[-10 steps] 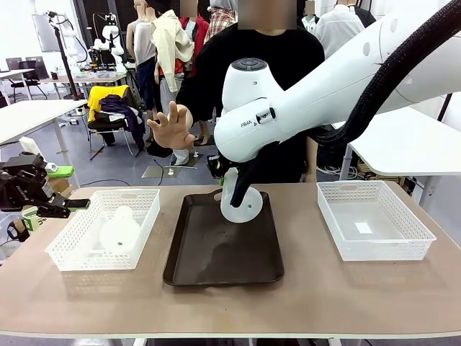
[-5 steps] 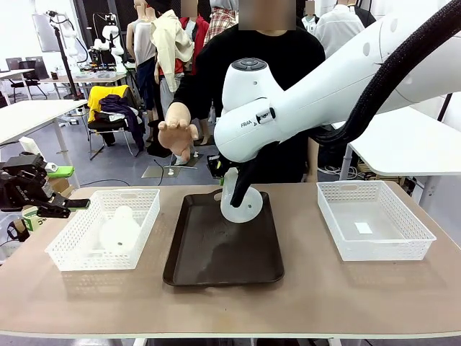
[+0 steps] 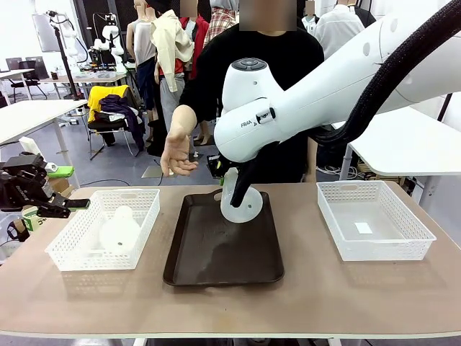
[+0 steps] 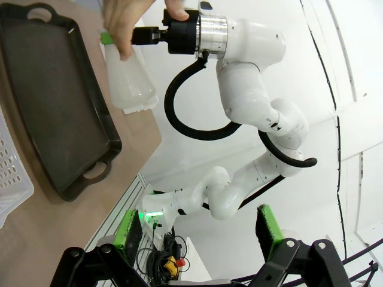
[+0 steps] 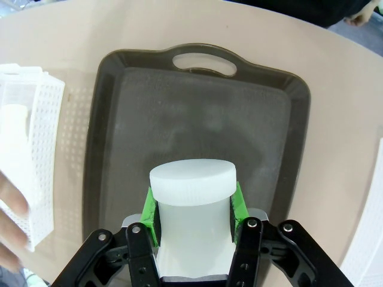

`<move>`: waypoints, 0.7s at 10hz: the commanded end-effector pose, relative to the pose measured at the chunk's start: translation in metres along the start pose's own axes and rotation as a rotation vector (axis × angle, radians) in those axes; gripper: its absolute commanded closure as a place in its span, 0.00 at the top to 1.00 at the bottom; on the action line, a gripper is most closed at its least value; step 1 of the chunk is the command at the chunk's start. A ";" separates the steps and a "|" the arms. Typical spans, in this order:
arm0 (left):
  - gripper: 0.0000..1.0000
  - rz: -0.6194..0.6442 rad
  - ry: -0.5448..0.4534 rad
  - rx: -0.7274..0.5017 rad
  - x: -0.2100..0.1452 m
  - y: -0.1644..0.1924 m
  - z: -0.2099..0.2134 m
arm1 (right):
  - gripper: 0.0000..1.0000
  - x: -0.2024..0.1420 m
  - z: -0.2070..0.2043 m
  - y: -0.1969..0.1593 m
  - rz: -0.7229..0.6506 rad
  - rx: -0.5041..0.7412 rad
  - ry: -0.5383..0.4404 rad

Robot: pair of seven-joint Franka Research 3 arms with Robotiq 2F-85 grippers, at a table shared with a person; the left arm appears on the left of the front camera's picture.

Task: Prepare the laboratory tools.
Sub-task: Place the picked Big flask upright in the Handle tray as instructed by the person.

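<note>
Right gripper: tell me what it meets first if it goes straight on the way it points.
The right gripper, shut on the flask, points down into the dark tray: its floor comes first, the held flask probably touching before the jaws. The gap left is unclear.

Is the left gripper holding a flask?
No: the left gripper stands open, nothing between its pads; the right gripper is shut on the conical flask.

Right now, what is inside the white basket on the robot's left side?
One frosted flask is inside the left basket. Its mesh wall veils the lower part, so whether it stands or lies is unclear.
</note>
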State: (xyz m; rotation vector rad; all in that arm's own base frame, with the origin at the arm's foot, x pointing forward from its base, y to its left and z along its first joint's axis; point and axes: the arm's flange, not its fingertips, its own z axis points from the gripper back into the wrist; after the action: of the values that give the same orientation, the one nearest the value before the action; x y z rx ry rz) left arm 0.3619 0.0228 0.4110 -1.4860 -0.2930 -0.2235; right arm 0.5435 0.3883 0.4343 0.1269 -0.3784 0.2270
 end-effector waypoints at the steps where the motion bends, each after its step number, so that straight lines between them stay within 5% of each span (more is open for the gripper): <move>1: 1.00 -0.005 -0.001 -0.003 -0.001 -0.002 0.001 | 0.00 0.001 0.000 -0.001 0.005 -0.005 -0.008; 7: 1.00 -0.005 -0.001 -0.003 -0.001 -0.002 0.001 | 0.00 0.001 0.000 -0.001 0.005 -0.005 -0.008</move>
State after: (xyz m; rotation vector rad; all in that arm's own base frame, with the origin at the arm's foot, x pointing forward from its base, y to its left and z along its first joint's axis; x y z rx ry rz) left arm 0.3619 0.0228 0.4110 -1.4860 -0.2930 -0.2235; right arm 0.5435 0.3883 0.4343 0.1269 -0.3784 0.2270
